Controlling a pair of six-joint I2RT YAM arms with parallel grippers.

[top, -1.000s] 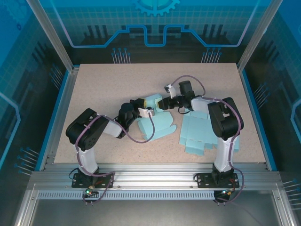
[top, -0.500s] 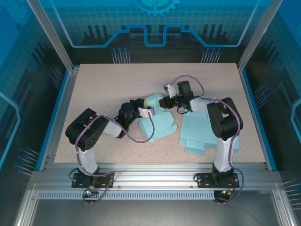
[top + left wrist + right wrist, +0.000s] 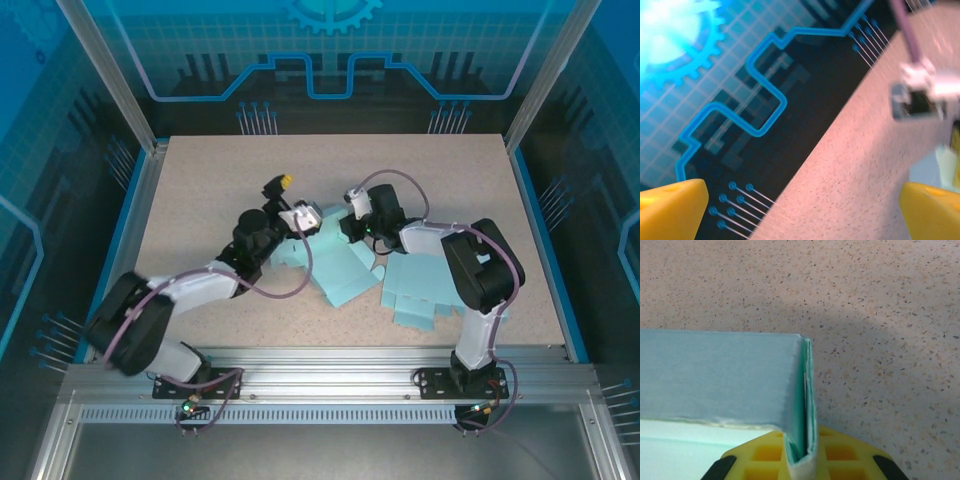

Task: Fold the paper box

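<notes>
Near the middle of the table (image 3: 250,160), between the two arms, lies the paper box (image 3: 335,268), a pale blue-green sheet with most of its panels spread flat on the speckled surface. By the look of it the job is partly done. The right wrist view shows one wall (image 3: 715,375) doubled over on itself and standing on edge, but no closed box shape can be seen from above, so the other walls and the tucking of the flaps appear to be left.

At the far edge of the sheet, the right gripper (image 3: 347,228) is clamped nearly closed on that doubled wall; up close its yellow pads (image 3: 765,455) pinch the folded paper edge at the bottom of the frame. The left gripper (image 3: 293,200) sits just beyond the sheet's far left corner, lifted and turned toward the back panel (image 3: 740,100). Its yellow fingers (image 3: 670,207) are spread wide apart and hold nothing.

To the right of the box, under the right arm, a stack of flat blanks (image 3: 420,285) lies untouched.

From above, the right arm covers the stretch of paper it grips, so how many walls stand upright cannot be told. The left wrist view is blurred. The right wrist view cuts the sheet off at its left and lower edges.
</notes>
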